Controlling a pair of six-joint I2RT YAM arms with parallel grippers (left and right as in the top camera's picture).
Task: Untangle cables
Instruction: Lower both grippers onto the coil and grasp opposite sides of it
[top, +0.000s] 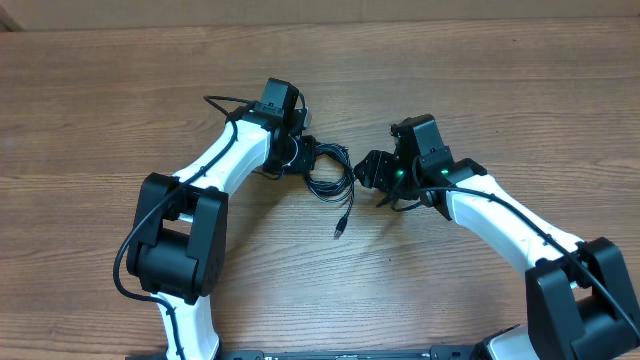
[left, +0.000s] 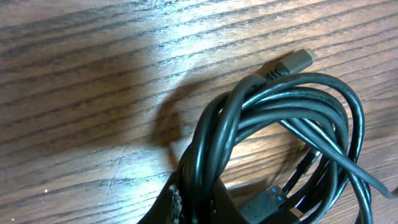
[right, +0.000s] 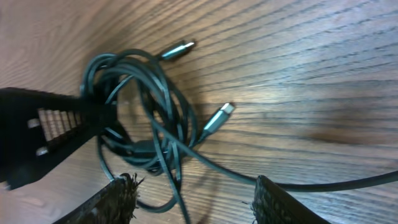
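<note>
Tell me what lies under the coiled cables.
Bare wooden table shows under the cables and through their loops. Where the strands overlap, and where the left pincer clamps them, the surface below is covered.

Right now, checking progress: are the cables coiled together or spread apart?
Coiled together: the cables form one looped bundle, pinched by the left gripper; only plug ends stick out.

Left gripper (top: 316, 160) pinched closed, right gripper (right: 196, 202) jaws apart

Mid-frame on the surface (top: 110, 70): cables (top: 330, 180) bunched between left gripper (top: 305, 160) touching their left edge and right gripper (top: 366, 172) just to the right, one plug end (top: 338, 233) trailing lower.
</note>
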